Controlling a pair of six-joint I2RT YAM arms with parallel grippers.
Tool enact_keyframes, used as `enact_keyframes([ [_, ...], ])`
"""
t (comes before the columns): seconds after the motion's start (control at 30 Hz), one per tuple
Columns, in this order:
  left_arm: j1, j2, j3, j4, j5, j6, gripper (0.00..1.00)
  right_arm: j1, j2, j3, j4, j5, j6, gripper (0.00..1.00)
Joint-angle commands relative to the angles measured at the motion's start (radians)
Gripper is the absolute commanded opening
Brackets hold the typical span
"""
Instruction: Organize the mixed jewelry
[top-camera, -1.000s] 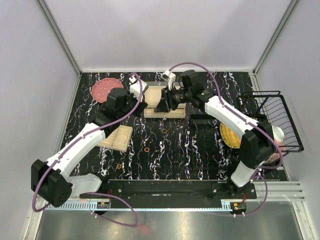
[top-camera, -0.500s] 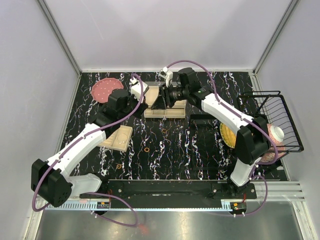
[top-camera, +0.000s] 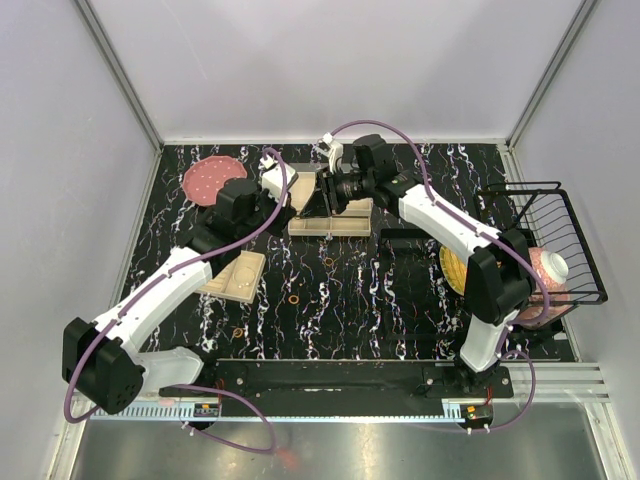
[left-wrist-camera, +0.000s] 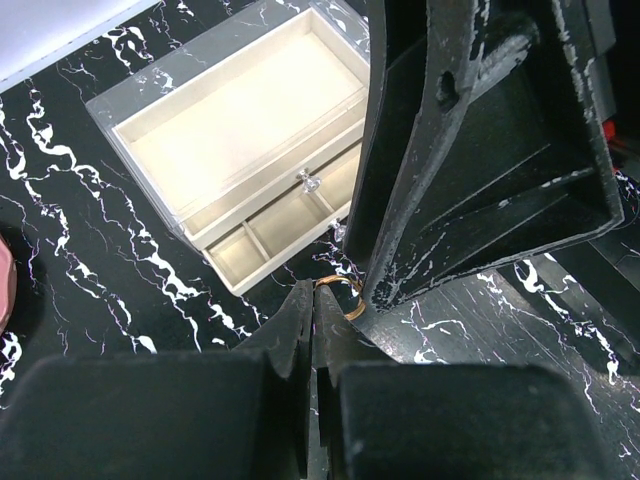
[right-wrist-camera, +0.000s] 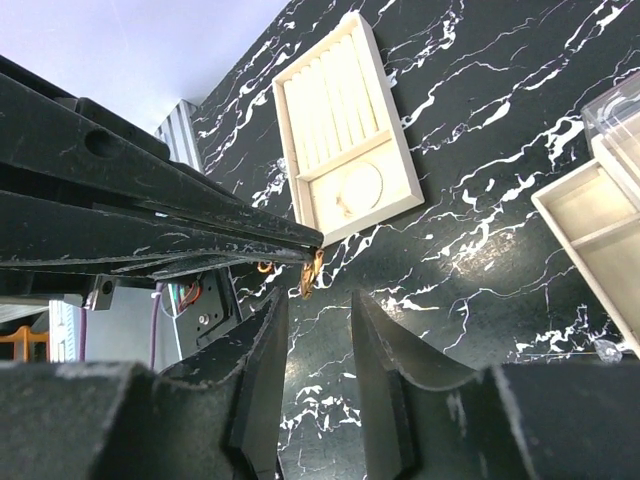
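Left gripper (left-wrist-camera: 310, 305) clamped tight, seemingly pinching an orange-gold ring (left-wrist-camera: 341, 292), lower centre of its wrist view. Right gripper (right-wrist-camera: 318, 300) half-spread, jaws flanking it; contact unclear. I judge it light, stiff and slick, so I'd take the free rim. A loose ring (top-camera: 294, 298) lies centre of the top view.
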Motion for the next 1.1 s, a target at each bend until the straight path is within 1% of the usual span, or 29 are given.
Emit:
enact_keyframes([
  [0.0, -0.006, -0.018, -0.017, 0.076, -0.008, -0.006, 0.0, -0.003, 0.011, 0.049, 0.036, -0.04, 0.012, 0.37],
  [0.4, -0.008, -0.013, -0.018, 0.083, -0.012, -0.007, 0.0, 0.002, 0.031, 0.06, 0.045, -0.061, 0.023, 0.28],
  [0.53, -0.009, -0.013, -0.018, 0.087, -0.006, -0.009, 0.0, 0.007, 0.037, 0.063, 0.045, -0.063, 0.025, 0.21],
  [0.7, -0.009, -0.012, -0.023, 0.087, -0.005, -0.01, 0.0, 0.011, 0.045, 0.069, 0.045, -0.067, 0.025, 0.18],
  [0.8, -0.009, -0.012, -0.023, 0.088, -0.005, -0.012, 0.0, 0.016, 0.046, 0.071, 0.042, -0.069, 0.026, 0.13],
  [0.87, -0.009, -0.012, -0.021, 0.088, 0.0, -0.013, 0.0, 0.016, 0.048, 0.069, 0.044, -0.07, 0.026, 0.06],
  [0.97, -0.009, -0.016, -0.021, 0.091, 0.012, -0.012, 0.0, 0.016, 0.048, 0.066, 0.042, -0.072, 0.022, 0.0],
  [1.0, -0.009, -0.021, -0.021, 0.088, 0.015, -0.004, 0.02, 0.017, 0.043, 0.062, 0.039, -0.069, 0.013, 0.0],
  [1.03, -0.009, -0.026, -0.02, 0.087, 0.02, -0.006, 0.06, 0.017, 0.039, 0.054, 0.036, -0.067, 0.006, 0.0],
  [1.07, -0.009, -0.03, -0.017, 0.083, 0.03, -0.004, 0.08, 0.017, 0.032, 0.049, 0.033, -0.066, 0.003, 0.0],
])
